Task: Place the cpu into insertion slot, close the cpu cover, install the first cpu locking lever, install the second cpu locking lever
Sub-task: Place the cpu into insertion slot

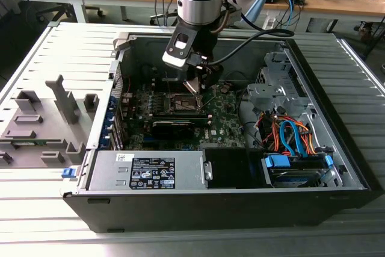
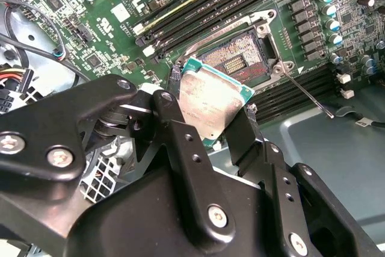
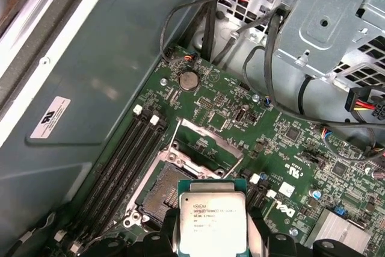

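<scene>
The insertion slot [image 2: 240,52] lies bare on the green motherboard [image 1: 225,126], its contact field uncovered, and everything else is placed from it. In the exterior view, a grey moulded fixture [image 1: 42,118] stands well off to that view's left of the slot, outside the computer case [image 1: 240,209]. Inside the case, the boxy power supply [image 1: 147,170] lies in front of the slot and somewhat to the same side; the black graphics card [image 1: 174,126] sits just beside the slot.

The gripper [image 2: 207,115] hangs directly over the slot, its two black fingers [image 2: 174,127] pressed against opposite edges of the cpu [image 2: 210,97]. The chip is pinched at a tilt over one corner of the slot; as far as I can judge it is clear of the slot and not seated.

In the first wrist view the cpu cover [image 3: 207,135] stands swung up on the side of the slot away from the gripper. In the second wrist view a thin locking lever [image 2: 307,92] juts away from the slot's rim, unlatched.

To the exterior view's right of the slot sit the silver drive cage [image 1: 271,94] and a bundle of orange and blue cables [image 1: 289,136].

Judged from this, no step is finished; the placing is under way, while the cover and both levers are left to do.
</scene>
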